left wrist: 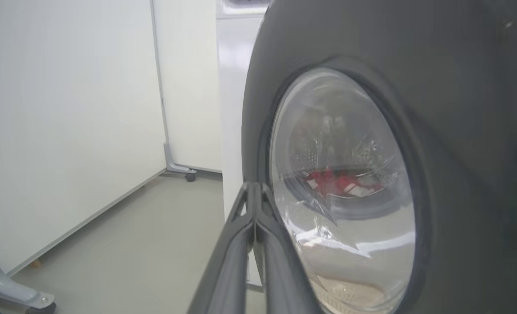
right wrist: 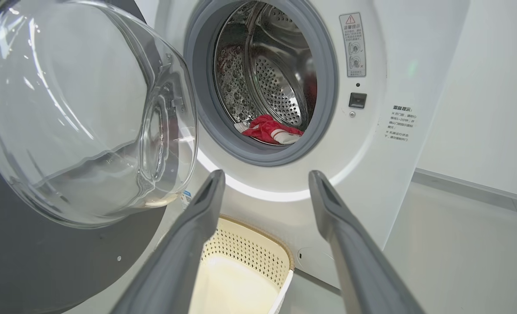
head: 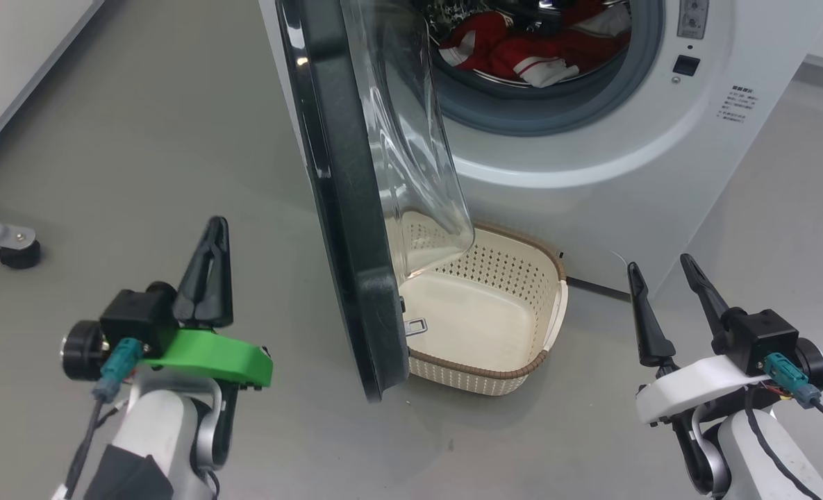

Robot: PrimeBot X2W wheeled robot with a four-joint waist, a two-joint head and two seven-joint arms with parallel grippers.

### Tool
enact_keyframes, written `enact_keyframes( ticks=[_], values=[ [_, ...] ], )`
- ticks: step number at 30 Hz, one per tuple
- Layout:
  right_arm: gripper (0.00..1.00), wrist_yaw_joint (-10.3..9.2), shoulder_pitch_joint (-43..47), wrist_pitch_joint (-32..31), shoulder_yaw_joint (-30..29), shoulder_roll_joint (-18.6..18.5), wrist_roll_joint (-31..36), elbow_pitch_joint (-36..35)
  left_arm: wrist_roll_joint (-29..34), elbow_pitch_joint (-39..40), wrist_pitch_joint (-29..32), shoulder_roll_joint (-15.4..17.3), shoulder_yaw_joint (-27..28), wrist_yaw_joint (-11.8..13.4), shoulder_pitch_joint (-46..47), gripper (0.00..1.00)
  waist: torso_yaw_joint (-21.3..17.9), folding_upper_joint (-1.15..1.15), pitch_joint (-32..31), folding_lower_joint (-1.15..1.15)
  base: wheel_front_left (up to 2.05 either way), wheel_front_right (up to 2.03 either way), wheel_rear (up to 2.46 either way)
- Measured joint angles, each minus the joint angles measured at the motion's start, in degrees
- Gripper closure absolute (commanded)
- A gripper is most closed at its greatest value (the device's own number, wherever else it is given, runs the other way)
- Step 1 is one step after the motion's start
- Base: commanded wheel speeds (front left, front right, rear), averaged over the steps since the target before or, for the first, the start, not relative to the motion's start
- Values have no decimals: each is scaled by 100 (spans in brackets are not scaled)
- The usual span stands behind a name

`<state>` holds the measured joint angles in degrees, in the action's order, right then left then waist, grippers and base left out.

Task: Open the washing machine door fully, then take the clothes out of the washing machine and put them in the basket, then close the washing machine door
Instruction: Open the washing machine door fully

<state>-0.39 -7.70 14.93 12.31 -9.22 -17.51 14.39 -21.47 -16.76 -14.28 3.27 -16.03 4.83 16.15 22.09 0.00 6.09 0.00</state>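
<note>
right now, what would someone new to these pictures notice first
The washing machine door, a black ring with a bulging glass bowl, stands swung out mid-picture, above the empty cream basket on the floor. Behind it red-and-white clothes lie in the drum. The left gripper is shut left of the door; the right gripper is open.

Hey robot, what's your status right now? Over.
Left gripper shut, empty, beside washing machine door. Right gripper open, empty. Clothes in drum, basket empty. Door partly open, overhanging basket.
</note>
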Motion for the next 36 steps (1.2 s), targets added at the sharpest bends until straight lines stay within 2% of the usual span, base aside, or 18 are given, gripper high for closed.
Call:
enact_keyframes(
  ticks=[6,10,18,25,28,36],
  values=[
    [0,29,70,0,-71,59,4,-2,257,1074,-18,96,270,24,217,100,36,0,-76,0,0,0,0],
    [0,32,105,0,-108,94,40,-2,448,1916,-45,107,255,14,355,100,54,0,-112,0,0,0,0],
    [0,134,152,0,-97,223,55,48,633,2854,-51,54,-305,-310,533,100,33,0,-265,0,0,0,0],
    [0,212,204,0,-35,307,98,94,536,3008,-40,-8,-1199,-697,471,100,-114,0,-350,0,0,0,0],
    [0,232,207,0,-35,324,118,94,481,2960,176,-14,-1540,-818,301,100,-188,0,-351,0,0,0,0],
    [0,235,213,0,-102,343,154,93,171,2380,939,-12,-2281,-918,-268,100,-312,0,-243,0,0,0,0]
  ],
)
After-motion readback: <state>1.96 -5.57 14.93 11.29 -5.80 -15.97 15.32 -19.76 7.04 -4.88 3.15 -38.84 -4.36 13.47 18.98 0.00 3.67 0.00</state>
